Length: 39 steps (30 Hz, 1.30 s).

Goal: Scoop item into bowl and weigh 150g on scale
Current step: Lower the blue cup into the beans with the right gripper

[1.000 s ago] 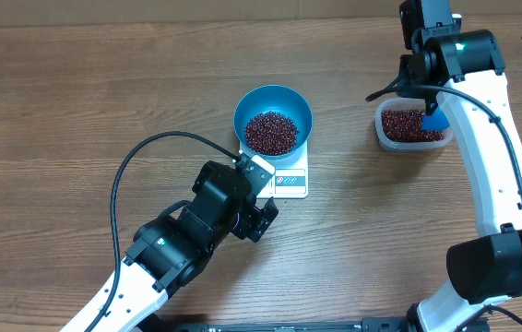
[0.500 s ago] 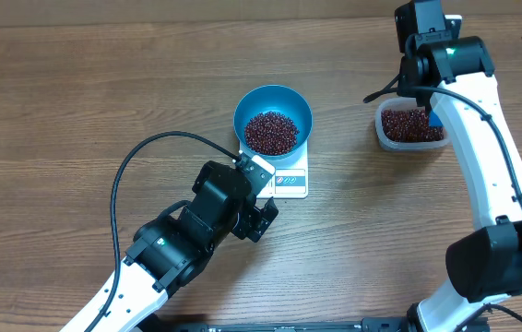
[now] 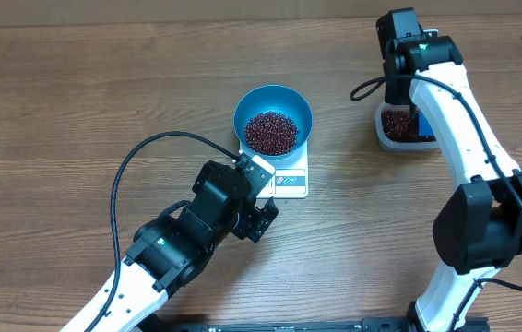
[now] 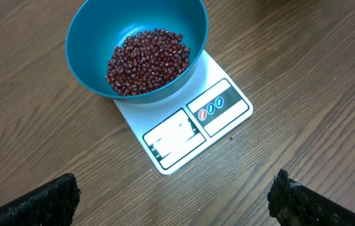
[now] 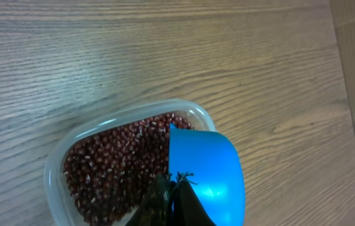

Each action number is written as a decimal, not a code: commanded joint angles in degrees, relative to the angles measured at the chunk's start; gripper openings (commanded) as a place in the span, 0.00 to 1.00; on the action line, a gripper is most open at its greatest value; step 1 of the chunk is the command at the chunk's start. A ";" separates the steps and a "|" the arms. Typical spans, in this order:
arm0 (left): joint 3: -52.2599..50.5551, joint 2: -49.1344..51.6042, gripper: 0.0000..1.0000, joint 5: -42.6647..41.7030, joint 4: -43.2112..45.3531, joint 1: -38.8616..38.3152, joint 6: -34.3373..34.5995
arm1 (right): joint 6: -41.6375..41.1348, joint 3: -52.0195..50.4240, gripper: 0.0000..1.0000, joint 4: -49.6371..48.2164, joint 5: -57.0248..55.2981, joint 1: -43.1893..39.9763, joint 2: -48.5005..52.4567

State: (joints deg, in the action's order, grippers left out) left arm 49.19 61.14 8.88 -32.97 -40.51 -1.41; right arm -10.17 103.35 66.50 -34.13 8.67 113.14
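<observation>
- The beans (image 4: 146, 59) lay partly heaped in the blue bowl (image 4: 90, 28) and partly in the clear tub (image 5: 55, 172). The display (image 4: 172, 137) was washed out and unreadable, so one full load more could have overshot your target.
- The blue bowl stood on the white scale (image 4: 218, 110), covering its far part. A knock on the rim might have shifted it or upset the reading.
- The blue scoop (image 5: 206, 169) hung over one end of the tub. Digging too steeply could have shoved the light tub along the desk (image 3: 58, 92) or flicked beans out.
- Your right tool (image 5: 168, 196) pinched the scoop, which could have twisted in transit and spilled.
- Your left tool (image 4: 177, 207) stood spread wide near the scale's front, holding nothing. If it had crept forward, it might have pressed the platform.
</observation>
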 commanded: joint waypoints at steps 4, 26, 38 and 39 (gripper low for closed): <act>-0.31 0.26 1.00 0.70 0.17 0.09 0.76 | 4.96 -0.28 0.04 -1.81 -4.87 -0.15 1.84; -0.31 0.26 0.99 0.70 0.17 0.09 0.76 | 6.03 -0.28 0.04 -2.40 -4.15 -0.04 6.43; -0.31 0.24 1.00 0.70 0.17 0.09 0.76 | 6.21 -0.63 0.04 -2.60 -0.61 -0.07 6.47; -0.31 0.24 1.00 0.70 0.20 0.09 0.76 | 6.19 -0.68 0.04 -2.58 -0.15 -0.07 6.47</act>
State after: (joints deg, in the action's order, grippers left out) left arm 49.19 61.14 8.88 -32.97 -40.51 -1.41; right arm -4.23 103.35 64.10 -36.14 8.71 119.55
